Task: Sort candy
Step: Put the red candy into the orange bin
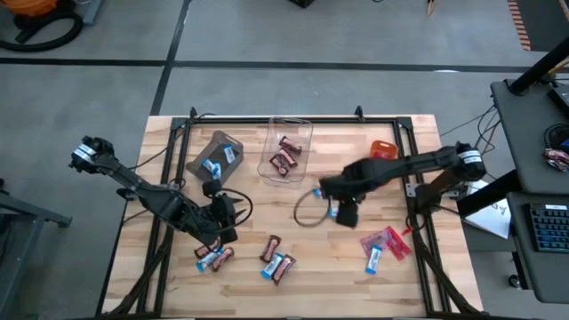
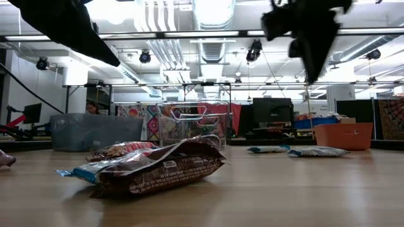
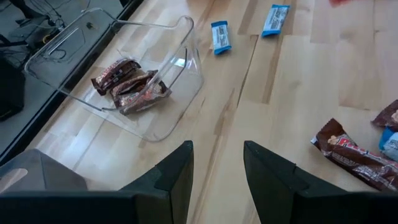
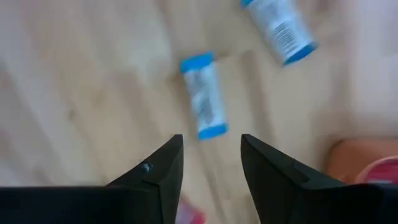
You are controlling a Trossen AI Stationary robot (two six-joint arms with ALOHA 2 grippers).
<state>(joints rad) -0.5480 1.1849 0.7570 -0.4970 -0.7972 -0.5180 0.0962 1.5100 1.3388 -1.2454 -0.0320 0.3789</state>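
We note the right tool (image 4: 210,163) part-open and empty above a blue-and-white candy bar (image 4: 203,96) mid-frame on the bench (image 1: 338,267), left tool (image 3: 217,174) likewise empty at lower left; risk: an off-centre descent nudges the bar aside.

The tabletop (image 1: 356,284) is pale striped wood, carrying blue-and-white candy bars (image 4: 203,95), dark brown candy bars (image 3: 130,87) inside a clear bin (image 3: 180,68), red candy bars (image 1: 393,240), a grey bin (image 1: 213,153) and an orange bin (image 1: 383,149), beneath two black arms.
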